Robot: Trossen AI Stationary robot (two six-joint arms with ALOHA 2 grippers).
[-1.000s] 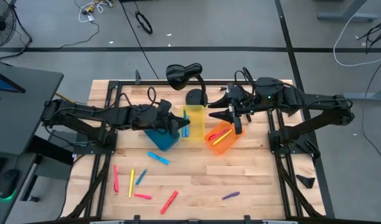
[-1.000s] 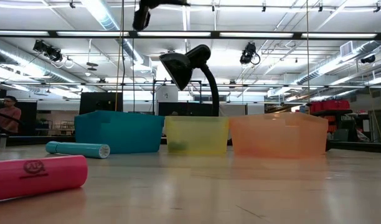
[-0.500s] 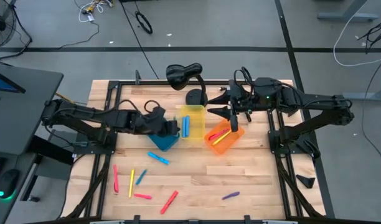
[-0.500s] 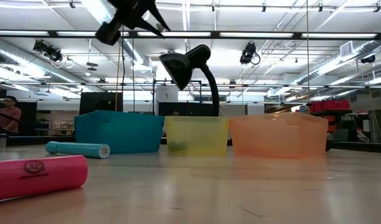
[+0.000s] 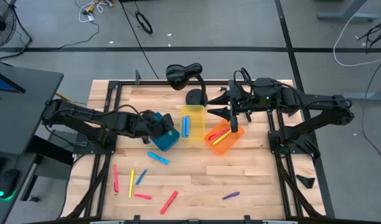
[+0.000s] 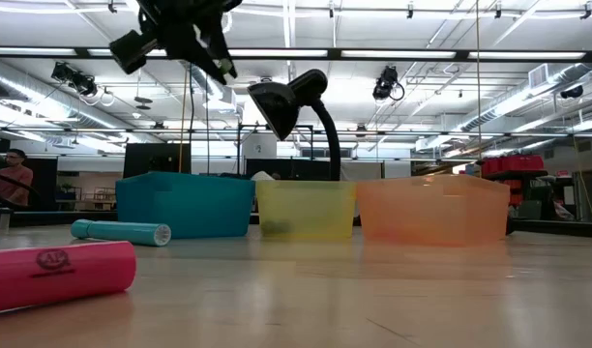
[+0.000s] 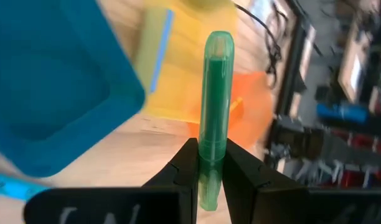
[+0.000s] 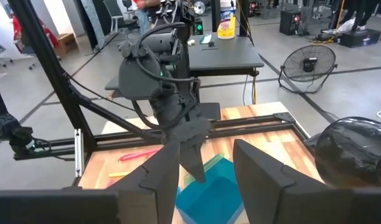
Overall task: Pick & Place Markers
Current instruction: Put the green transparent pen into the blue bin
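My left gripper (image 5: pixel 159 124) hangs above the blue bin (image 5: pixel 165 139), shut on a green marker (image 7: pixel 214 93) that sticks out past its fingertips. My right gripper (image 5: pixel 232 121) waits open over the orange bin (image 5: pixel 220 139), with nothing between its fingers (image 8: pixel 206 165). The yellow bin (image 5: pixel 192 121) stands between the two and holds two blue markers (image 5: pixel 185 126). A red and a yellow marker lie in the orange bin. Several loose markers lie flat on the near half of the table, among them a blue one (image 5: pixel 158 158) and a purple one (image 5: pixel 230 195). My left gripper pinches the green marker's near end (image 7: pixel 209 163) between its two fingers. The marker lies along the fingers and points on beyond their tips. It is lifted clear, above the blue bin's edge (image 7: pixel 125 74), slanting downward.
A black desk lamp (image 5: pixel 184 76) stands behind the yellow bin at the far edge. In the low view a teal marker (image 6: pixel 120 232) and a pink one (image 6: pixel 54 274) lie in front of the bins. Bare wood stretches along the near right of the table (image 5: pixel 265 180).
My left gripper has moved from the yellow bin's side toward the table's left, over the blue bin, and has sunk a little. Its wrist has rolled and tipped downward, the green marker staying pinched in it.
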